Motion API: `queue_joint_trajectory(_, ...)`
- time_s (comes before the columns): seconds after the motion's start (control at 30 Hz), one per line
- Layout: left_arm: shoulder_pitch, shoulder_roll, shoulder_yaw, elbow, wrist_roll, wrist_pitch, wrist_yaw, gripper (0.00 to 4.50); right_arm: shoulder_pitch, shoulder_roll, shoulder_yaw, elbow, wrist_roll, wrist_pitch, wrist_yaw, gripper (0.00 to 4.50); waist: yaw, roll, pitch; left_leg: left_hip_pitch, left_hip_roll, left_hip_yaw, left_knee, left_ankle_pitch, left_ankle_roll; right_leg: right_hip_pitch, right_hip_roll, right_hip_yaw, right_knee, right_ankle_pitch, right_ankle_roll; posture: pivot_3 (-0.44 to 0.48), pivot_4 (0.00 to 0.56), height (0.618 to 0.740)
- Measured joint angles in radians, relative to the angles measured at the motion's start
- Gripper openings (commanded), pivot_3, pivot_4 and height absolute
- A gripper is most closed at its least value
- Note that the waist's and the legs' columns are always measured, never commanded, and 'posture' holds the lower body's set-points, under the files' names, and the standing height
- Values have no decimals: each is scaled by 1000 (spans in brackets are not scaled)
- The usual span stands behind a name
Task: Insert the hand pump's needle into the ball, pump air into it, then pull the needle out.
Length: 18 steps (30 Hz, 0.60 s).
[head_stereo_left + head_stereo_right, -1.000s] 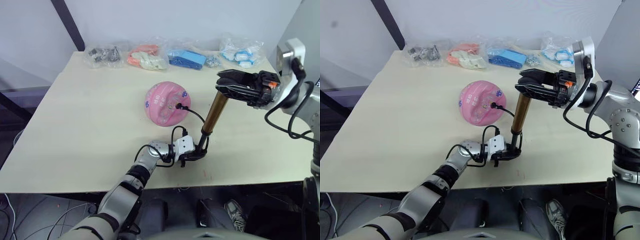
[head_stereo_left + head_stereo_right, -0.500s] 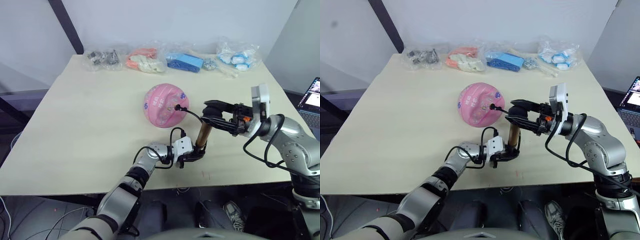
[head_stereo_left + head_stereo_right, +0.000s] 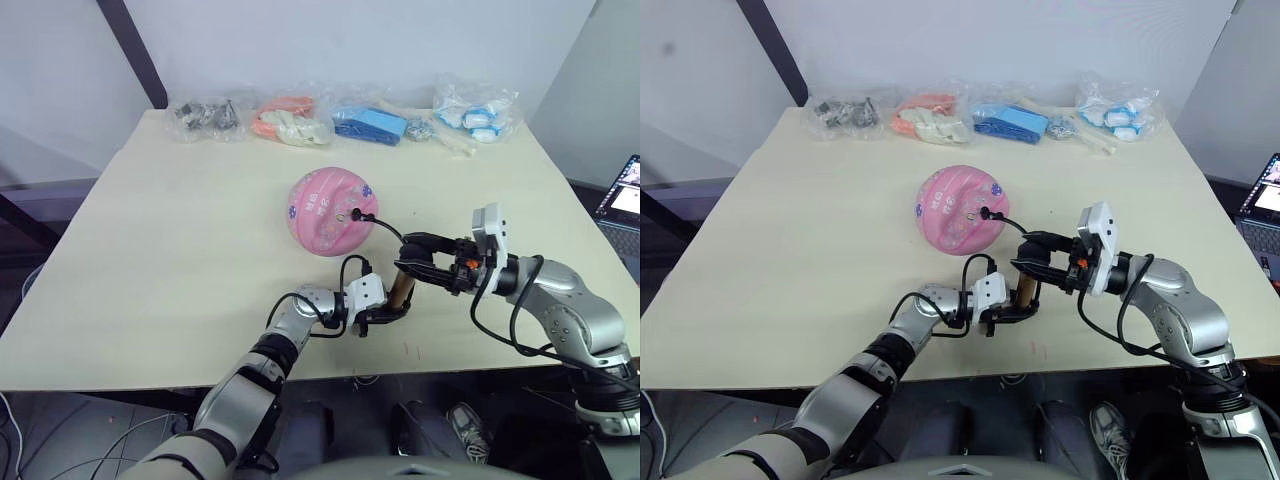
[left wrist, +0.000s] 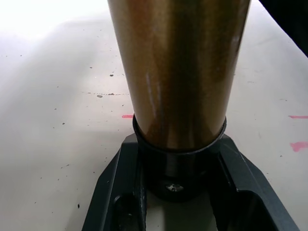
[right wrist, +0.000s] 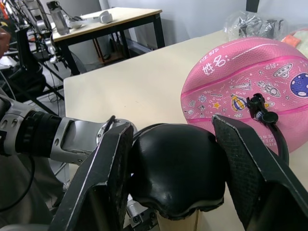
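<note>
The pink ball (image 3: 329,210) rests at the table's middle, and the needle's black fitting (image 3: 357,212) is stuck in its valve. A black hose (image 3: 390,232) curves from there to the hand pump (image 3: 402,290), which stands upright on the table. My left gripper (image 3: 388,312) is shut on the pump's black base cap (image 4: 179,169), low at the tabletop. My right gripper (image 3: 408,270) is shut on the pump's black handle (image 5: 175,179), its fingers (image 5: 103,179) on both sides. The handle sits low, so a short stretch of gold cylinder (image 4: 178,72) shows.
Several plastic bags of small items line the far edge: dark parts (image 3: 208,110), orange and white (image 3: 294,116), blue (image 3: 372,119), white and blue (image 3: 478,104). A laptop (image 3: 621,200) shows past the table's right edge. The pump stands near the front edge (image 3: 420,362).
My right gripper has gone down towards the table with the handle, so the pump stands much shorter than a second ago. The left gripper and the ball have stayed put.
</note>
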State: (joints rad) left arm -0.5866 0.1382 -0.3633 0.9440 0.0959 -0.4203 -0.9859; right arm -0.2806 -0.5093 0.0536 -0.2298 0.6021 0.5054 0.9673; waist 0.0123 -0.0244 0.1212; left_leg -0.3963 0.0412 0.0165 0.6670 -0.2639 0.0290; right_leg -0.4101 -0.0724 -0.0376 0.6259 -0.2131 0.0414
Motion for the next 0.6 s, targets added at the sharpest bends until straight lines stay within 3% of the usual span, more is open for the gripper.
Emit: queue_joint_trajectory(0.6,-9,-8,0,6,0,-4,-3,1122,-188,-99,-102,-30,131,125,40,2092,2,4,12,-3,-1,0,1,0,0,-2,-1,0,0,1,0,0,150,740)
